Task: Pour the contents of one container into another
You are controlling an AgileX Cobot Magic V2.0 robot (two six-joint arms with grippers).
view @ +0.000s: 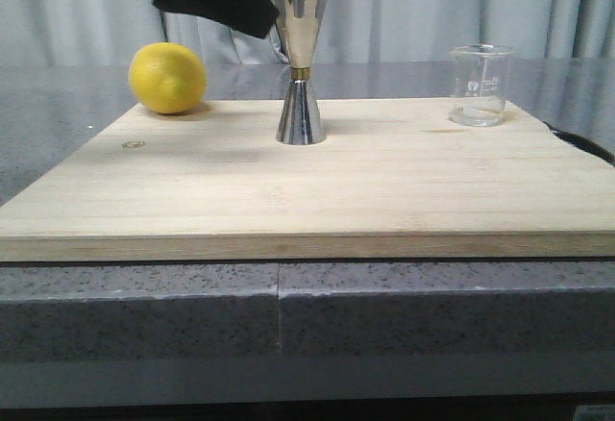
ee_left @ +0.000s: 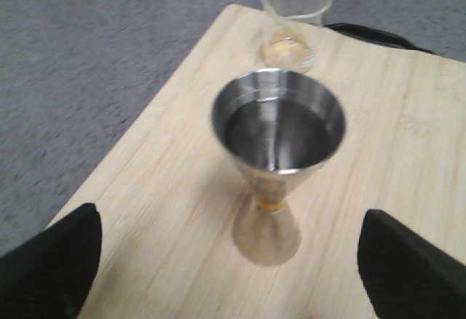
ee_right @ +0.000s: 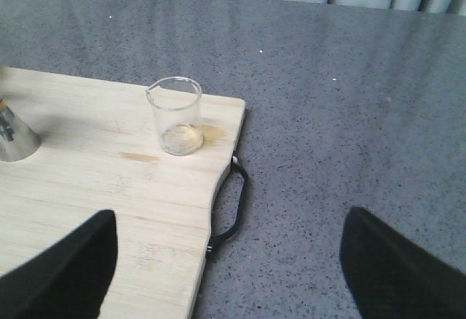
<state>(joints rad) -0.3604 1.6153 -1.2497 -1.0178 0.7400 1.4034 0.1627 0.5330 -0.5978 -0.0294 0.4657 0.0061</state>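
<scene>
Jaws of left gripper [ee_left: 229, 257] spread wide, gripping nothing, hovering above and just short of steel jigger [ee_left: 277, 151]. Jaws of right gripper [ee_right: 229, 268] likewise wide apart and empty, poised over board edge, well apart from glass beaker [ee_right: 177, 115]. Jigger upright near middle of wooden board [view: 307, 185], gold band at waist, upper cup facing up. Beaker upright at far right corner of board, just beside black handle [ee_right: 231, 213]. Lemon [view: 167, 78] at far left corner. Grey stone counter [ee_right: 349, 115] beneath.
</scene>
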